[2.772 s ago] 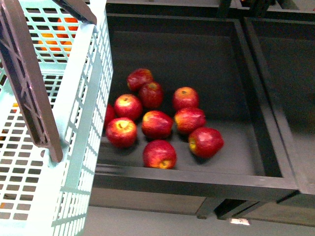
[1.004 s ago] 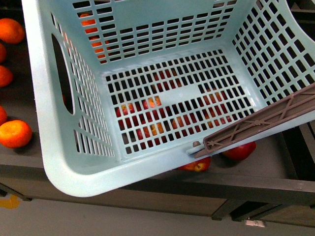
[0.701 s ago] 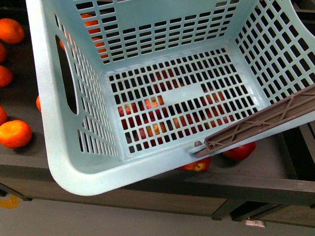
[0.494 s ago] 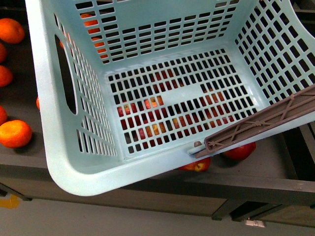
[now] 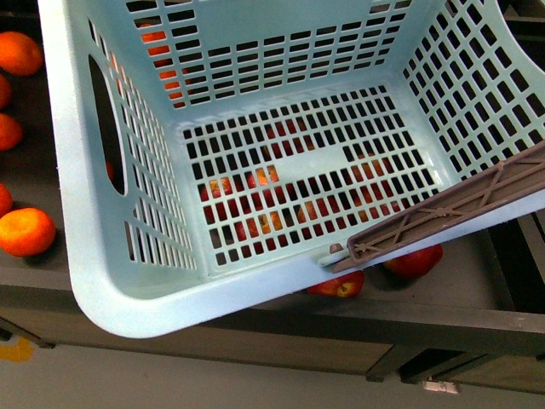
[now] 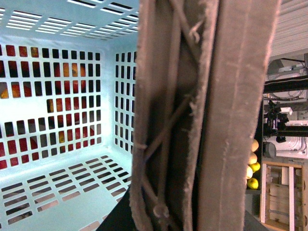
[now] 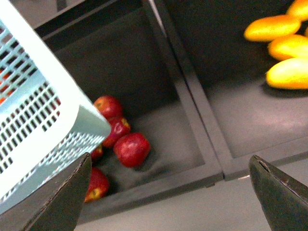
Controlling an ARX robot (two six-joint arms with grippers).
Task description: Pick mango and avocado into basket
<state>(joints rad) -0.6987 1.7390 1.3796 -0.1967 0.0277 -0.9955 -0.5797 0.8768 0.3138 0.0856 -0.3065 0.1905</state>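
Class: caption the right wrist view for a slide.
Teal basket above red apples; yellow mangoes in the neighbouring compartment.

Right wrist view: your right gripper (image 7: pixel 169 161) presents two fingers (image 7: pixel 55 202). Both are dark grey to near-black wedges, broad at the base and narrowing to a blunt tip. The finish is matt and plain. A thin paler line runs along the inner edge of each, brightest near the tip.

Left wrist view: your left gripper (image 6: pixel 117 217) shows only as two dark fingertips at the bottom, one on each side of the brown basket handle. It is out of focus, so finer detail cannot be made out.
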